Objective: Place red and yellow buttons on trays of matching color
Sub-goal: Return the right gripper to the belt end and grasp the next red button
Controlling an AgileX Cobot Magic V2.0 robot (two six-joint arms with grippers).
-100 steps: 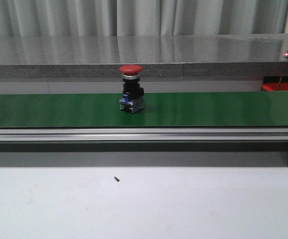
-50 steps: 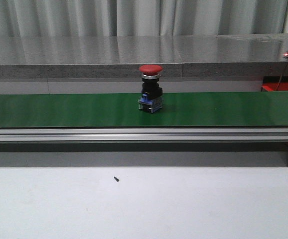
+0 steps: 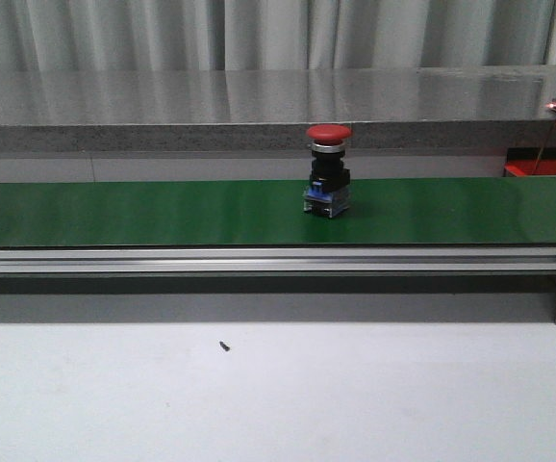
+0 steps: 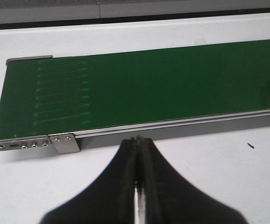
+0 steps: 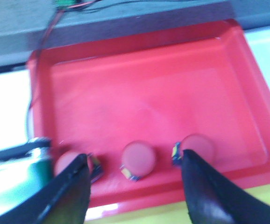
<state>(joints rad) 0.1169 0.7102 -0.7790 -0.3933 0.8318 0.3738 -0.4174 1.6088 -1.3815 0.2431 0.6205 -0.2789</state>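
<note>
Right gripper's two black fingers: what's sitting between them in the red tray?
In the right wrist view, one red button lies in the red tray between the right gripper's open fingers.

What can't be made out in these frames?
- Yellow tray: only a yellow strip shows at the right wrist view's edge, cut off and blurred.
- Leftmost of three red buttons on the red tray: partly hidden by a right gripper finger.
- Small dark speck on the table, front view: too small to identify.
- Both arms: outside the front view.
</note>
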